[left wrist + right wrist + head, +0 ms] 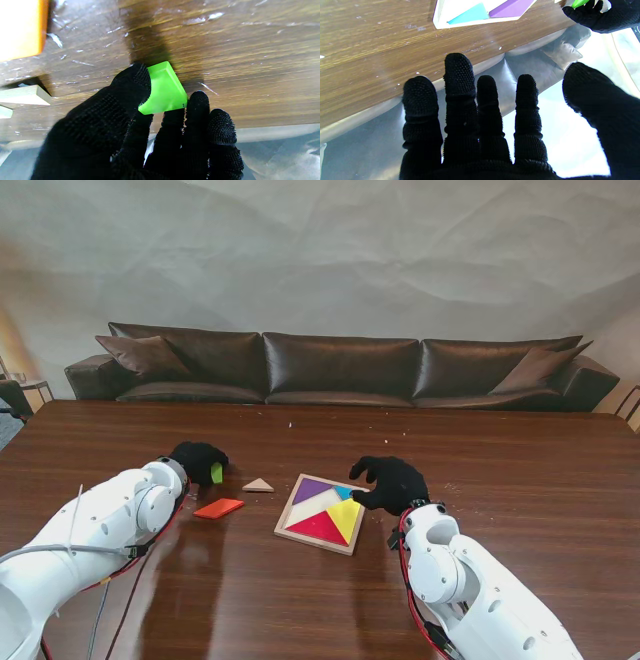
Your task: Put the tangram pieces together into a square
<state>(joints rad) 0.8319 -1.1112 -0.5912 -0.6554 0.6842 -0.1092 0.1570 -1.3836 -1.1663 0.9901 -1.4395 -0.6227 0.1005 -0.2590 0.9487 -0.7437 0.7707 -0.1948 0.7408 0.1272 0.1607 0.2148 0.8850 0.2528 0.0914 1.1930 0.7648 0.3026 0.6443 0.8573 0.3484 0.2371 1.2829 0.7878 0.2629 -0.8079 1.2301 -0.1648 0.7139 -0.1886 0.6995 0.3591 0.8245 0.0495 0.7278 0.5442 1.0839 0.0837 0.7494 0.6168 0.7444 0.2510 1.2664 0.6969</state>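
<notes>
- Black-gloved, the right hand hovers with fingers spread and nothing in it, at the far right edge of the tray, probably to steady it.
- The tray, just left of that hand, already holds red, yellow, purple and blue pieces.
- The left hand pinches the green piece between thumb and fingers, seemingly still down at the table, presumably bound for the tray.
- The orange piece lies just nearer than that hand; the wooden triangle sits to its right, awaiting placement.
</notes>
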